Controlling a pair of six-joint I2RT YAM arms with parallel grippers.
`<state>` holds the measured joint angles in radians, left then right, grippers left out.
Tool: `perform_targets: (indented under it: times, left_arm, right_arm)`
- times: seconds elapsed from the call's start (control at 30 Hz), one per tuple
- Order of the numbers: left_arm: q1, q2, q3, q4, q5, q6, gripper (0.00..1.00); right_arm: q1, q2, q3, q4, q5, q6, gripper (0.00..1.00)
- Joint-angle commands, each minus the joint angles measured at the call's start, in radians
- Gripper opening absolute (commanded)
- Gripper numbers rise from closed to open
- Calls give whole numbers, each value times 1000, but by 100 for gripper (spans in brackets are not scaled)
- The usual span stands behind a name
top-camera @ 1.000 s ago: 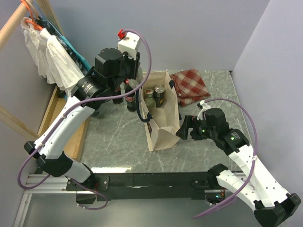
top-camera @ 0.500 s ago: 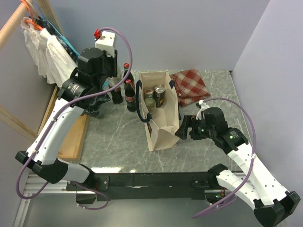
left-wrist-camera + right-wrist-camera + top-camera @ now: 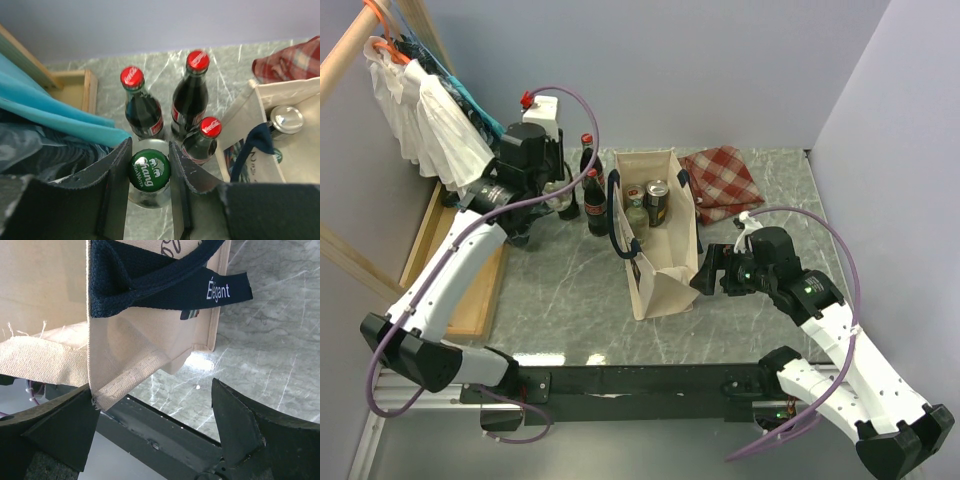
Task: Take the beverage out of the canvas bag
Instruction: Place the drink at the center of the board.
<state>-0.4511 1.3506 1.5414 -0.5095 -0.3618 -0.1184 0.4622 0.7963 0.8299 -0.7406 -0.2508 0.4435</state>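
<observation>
— Over on the far left, what does your left gripper (image 3: 150, 152) have?

— I've got it clamped at a slant on the green-capped bottle (image 3: 149, 171), one finger pressed to each side just under the cap. That drink is out of the bag. It is held upright, and the hand comes at it at a slant. Three cola bottles (image 3: 197, 95) stand beside it, toward the far side and the bag, and the nearest is just beside one finger.

— Is it down on the table (image 3: 570, 290)?

— No, its base shows below the gripper, held up off the table. My guess is the next move is straight down and let go. The tight gap to the colas is what I'd watch.

— And the bag (image 3: 665, 275)?

— It's to the right of that hand, standing open, with its long side running near to far. A can (image 3: 657, 198) and at least one other capped drink sit at its far end.

— Right side?

— My right gripper (image 3: 155, 390) is low at the bag's near right corner. Its jaws are wide apart with the corner fabric between them, gripping nothing I can see. The drinks inside lie far and left of it, so neither arm is plainly nearer. A checked cloth (image 3: 725, 180) lies beyond, at the far right.
</observation>
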Motion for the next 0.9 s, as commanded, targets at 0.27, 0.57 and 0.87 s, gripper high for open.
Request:
perform_targets:
  times: [0.27,0.57,0.87]
  left_arm:
    - [29,-10,-115,382,-9,-58,1]
    - [42,38,-162,459,6,-82,1]
    - [55,64,-234,536,-5,-98,1]
  right_arm:
    - [9,15,0,-43,24,-40,92]
    - [7,3,-14,-48,44,-42,93]
    - [9,0,-18,-45,51,-40,93]
